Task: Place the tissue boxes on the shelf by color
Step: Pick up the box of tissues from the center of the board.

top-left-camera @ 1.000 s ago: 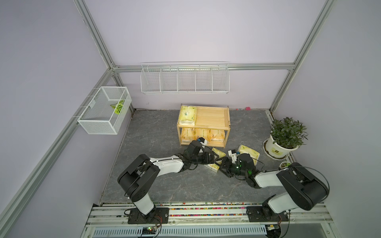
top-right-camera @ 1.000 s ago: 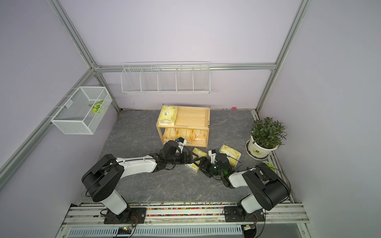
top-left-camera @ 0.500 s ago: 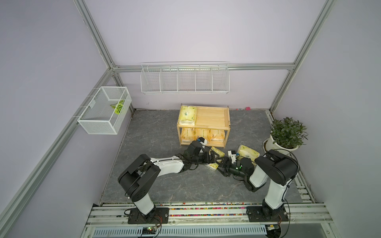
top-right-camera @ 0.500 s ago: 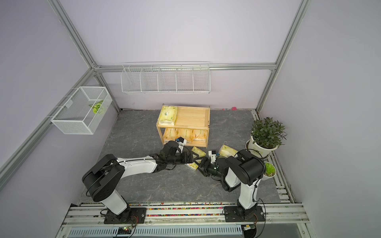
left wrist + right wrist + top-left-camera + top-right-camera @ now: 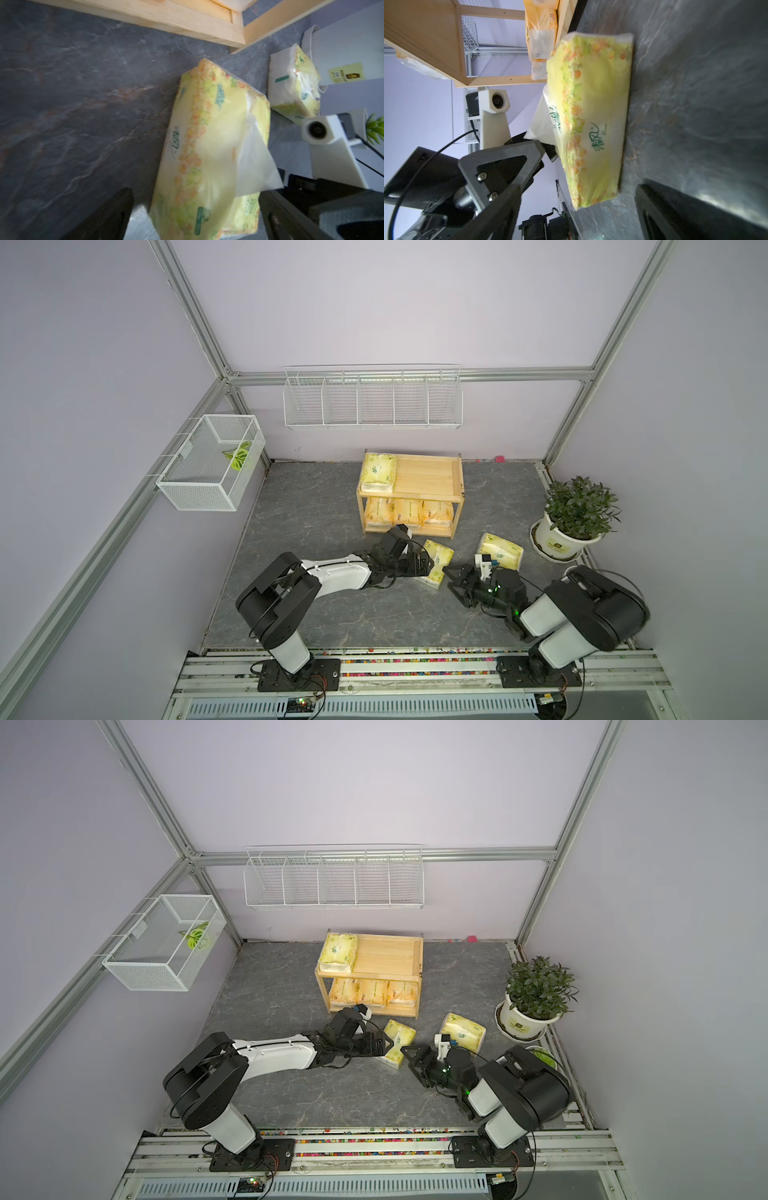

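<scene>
Left wrist view showed a yellow-green tissue pack (image 5: 216,149) on the floor (image 5: 72,104) just in front of the shelf (image 5: 187,18), lying between the spread jaws of the left gripper (image 5: 195,192); the right gripper (image 5: 455,587), jaws also spread, sat farther from the shelf.

This is looking like a robot lab's test cell: aluminium frame posts (image 5: 189,306) are holding plain lilac wall panels (image 5: 374,302), a left arm (image 5: 336,572) and right arm (image 5: 540,610) are sitting bolted to a rail (image 5: 415,668) along the near edge, while a wire rack (image 5: 372,402), mesh basket (image 5: 208,464), wooden shelf (image 5: 428,475) and potted plant (image 5: 577,510) are dressing the grey surface (image 5: 316,506).
</scene>
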Controlling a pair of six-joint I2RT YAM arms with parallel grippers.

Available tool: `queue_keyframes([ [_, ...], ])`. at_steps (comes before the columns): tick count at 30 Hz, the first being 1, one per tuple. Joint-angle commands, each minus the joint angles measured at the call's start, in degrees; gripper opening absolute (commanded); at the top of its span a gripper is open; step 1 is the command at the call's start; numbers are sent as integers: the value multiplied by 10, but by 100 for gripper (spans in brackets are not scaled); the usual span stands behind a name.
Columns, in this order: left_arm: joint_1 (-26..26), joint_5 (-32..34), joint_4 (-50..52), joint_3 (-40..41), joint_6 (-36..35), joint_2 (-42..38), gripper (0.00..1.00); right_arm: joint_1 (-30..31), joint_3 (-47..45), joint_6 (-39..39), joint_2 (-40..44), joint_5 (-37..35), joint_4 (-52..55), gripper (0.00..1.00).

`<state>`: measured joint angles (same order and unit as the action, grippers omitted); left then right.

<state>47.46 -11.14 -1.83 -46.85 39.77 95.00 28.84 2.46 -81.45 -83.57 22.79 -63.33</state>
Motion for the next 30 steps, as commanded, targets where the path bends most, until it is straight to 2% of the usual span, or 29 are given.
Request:
queue_keyframes([
  [1,-14,33,41,-27,-32,-14,100,-3,35,72,152,-71,432,95],
  [2,-20,26,41,-31,-36,-9,100,-3,61,90,208,-100,542,96],
  [4,-32,9,34,-42,-46,4,100,-10,86,136,301,-146,656,96],
  [7,-42,-20,25,-68,-64,29,100,-80,81,165,361,-103,698,97],
  [10,-45,-46,21,-99,-78,57,100,-111,74,184,337,-55,681,97],
  [14,-44,-68,15,-117,-76,86,100,-111,75,194,286,-14,639,97],
  [21,-43,-77,-13,-105,-61,100,100,-106,98,216,211,29,613,97],
  [30,-34,-81,-35,-97,-46,110,100,-20,134,192,108,8,550,97],
])
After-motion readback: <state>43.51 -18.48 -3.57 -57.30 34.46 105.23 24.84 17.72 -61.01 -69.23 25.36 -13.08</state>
